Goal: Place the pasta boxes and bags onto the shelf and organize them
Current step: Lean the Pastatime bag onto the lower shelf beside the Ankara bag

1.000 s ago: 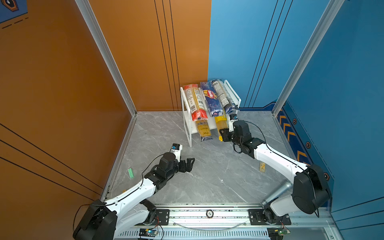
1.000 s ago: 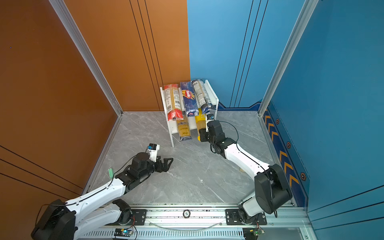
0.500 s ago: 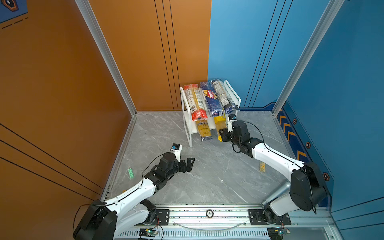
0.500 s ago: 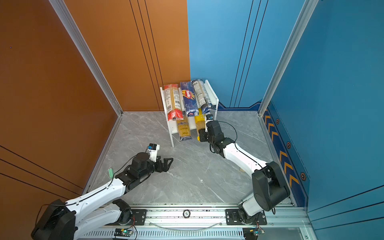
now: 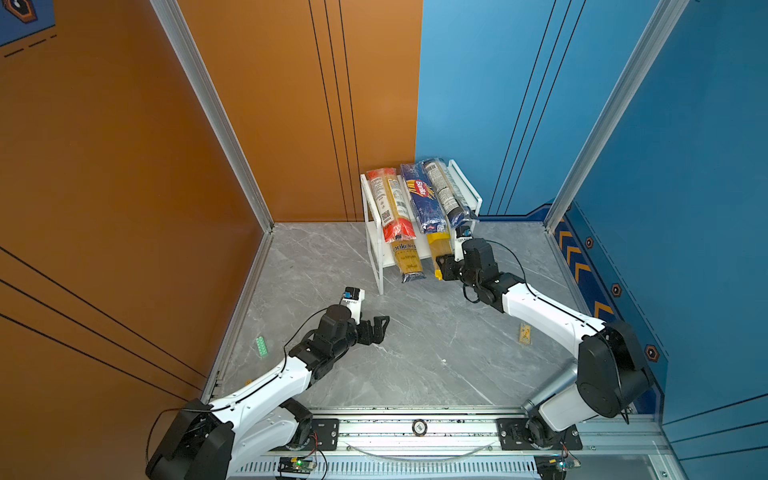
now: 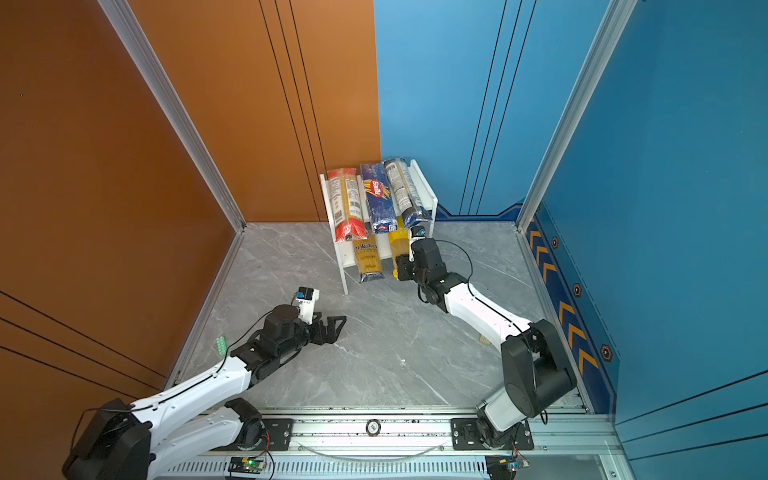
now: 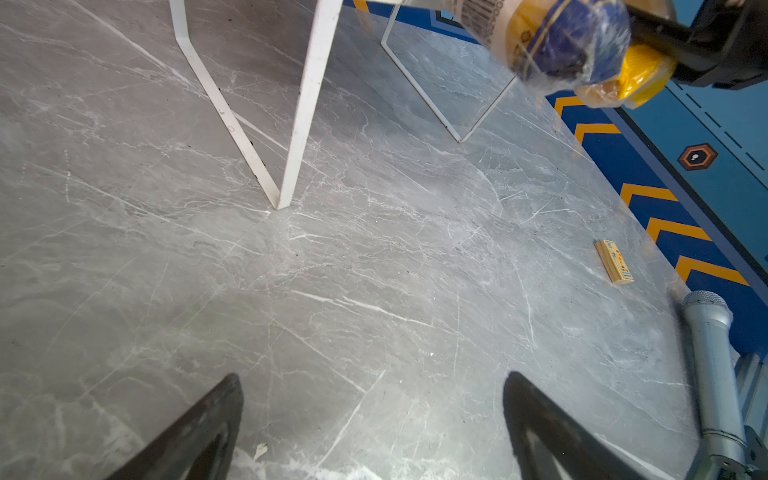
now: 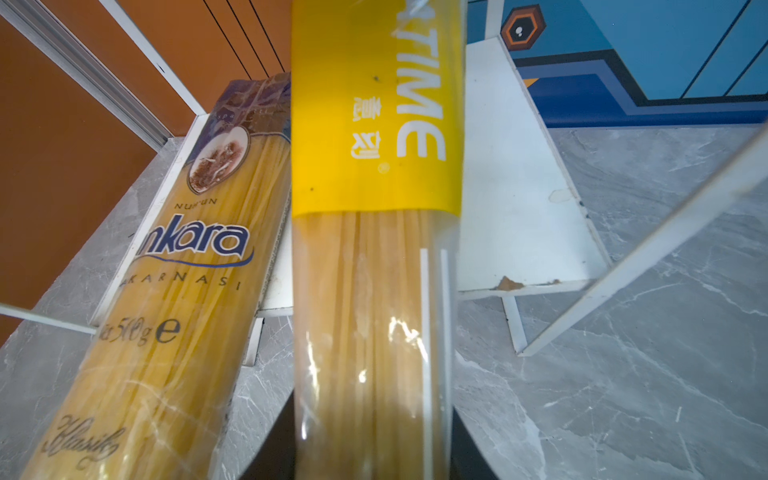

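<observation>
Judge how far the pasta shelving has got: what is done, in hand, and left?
Done: the red-ended pack, Barilla pack and clear pack lie on the top tier of the shelf; the Ankara pack lies on the lower one. In hand: the right pincer is shut on the yellow pack, which sits partly in beside it. The left pincer is open. Left: probably pushing that pack home and letting go.

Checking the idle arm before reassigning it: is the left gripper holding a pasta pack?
No, the left gripper is wide open, with only the grey tabletop showing in the gap.
</observation>
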Motion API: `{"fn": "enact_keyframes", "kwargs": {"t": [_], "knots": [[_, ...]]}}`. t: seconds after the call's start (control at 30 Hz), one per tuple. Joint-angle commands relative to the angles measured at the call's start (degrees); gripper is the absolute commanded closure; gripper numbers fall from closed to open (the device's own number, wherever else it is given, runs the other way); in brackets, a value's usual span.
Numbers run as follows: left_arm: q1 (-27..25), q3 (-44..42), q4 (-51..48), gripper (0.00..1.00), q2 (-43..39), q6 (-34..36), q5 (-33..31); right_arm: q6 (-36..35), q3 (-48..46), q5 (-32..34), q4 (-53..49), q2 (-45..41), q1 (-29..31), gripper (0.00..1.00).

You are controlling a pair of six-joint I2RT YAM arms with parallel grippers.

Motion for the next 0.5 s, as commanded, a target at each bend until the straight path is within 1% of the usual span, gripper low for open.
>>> {"fn": "enact_keyframes", "kwargs": {"t": [0.0, 0.47], "knots": [[0.6, -1.1, 0.0, 0.02, -0.9, 0.6, -0.2, -0.4, 4.1, -0.2, 9.0, -0.8, -0.5, 1.00], [0.7, -1.2, -0.3, 0.02, -1.5, 0.6, -0.4, -0.5, 4.5, 0.2, 10.3, 0.7, -0.7, 1.00]]}}
